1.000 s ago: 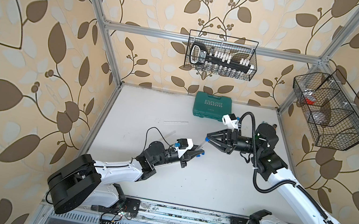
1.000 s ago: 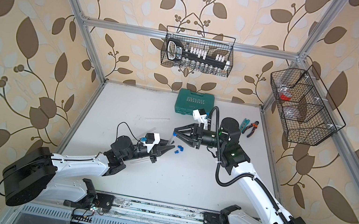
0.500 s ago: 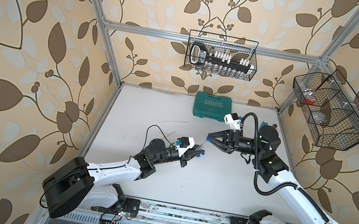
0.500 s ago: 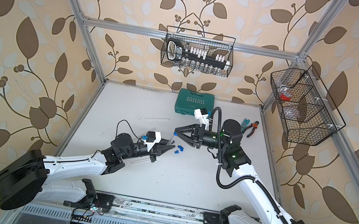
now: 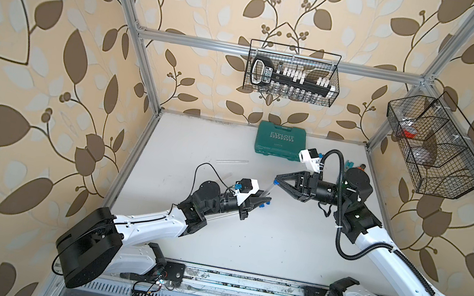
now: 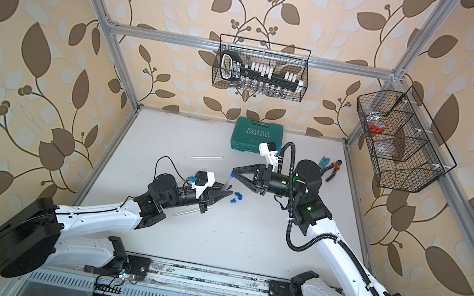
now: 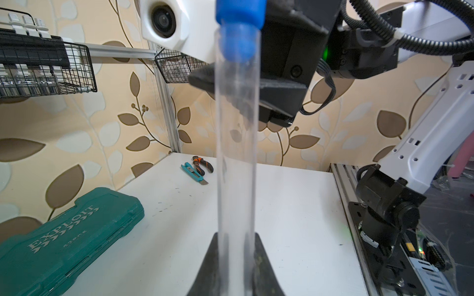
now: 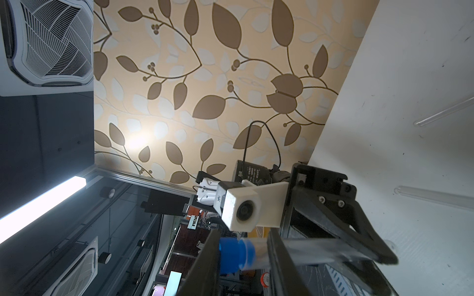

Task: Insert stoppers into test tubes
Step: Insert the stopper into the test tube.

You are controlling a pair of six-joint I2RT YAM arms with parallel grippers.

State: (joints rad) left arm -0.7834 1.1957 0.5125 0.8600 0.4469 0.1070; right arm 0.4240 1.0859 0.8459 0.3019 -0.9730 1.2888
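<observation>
Little is seen to have shifted over the last second: the left arm's shoulder and elbow are turned slightly, and both grippers are kept at almost the same meeting point above the table (image 5: 278, 243).

The left gripper (image 5: 266, 198) is pressed together on a tube (image 7: 236, 153). The tube is held tilted up off the table, with its open end raised to the right gripper (image 5: 275, 181). A stopper (image 7: 239, 23) is seated in that open end: its narrow part is seen inside the clear wall, and its wider head is left outside the rim. In the right wrist view the stopper is found in the gap between the right fingers (image 8: 207, 256), which are set narrowly apart. The head is touched by one finger, while the tube is passed behind the other. Whether the stopper is actually pinched cannot be told.

Loose stoppers (image 6: 237, 195), at least two, are laid on the table just beside the left gripper's tip. A far tube (image 5: 231, 161) is laid flat toward the back wall, and a near tube (image 6: 185, 212) is partly covered by the left wrist. A green case (image 5: 280, 144) is set at the back edge. Pliers (image 6: 333, 169) and a cutter (image 6: 323, 161) are laid near the right wall.
</observation>
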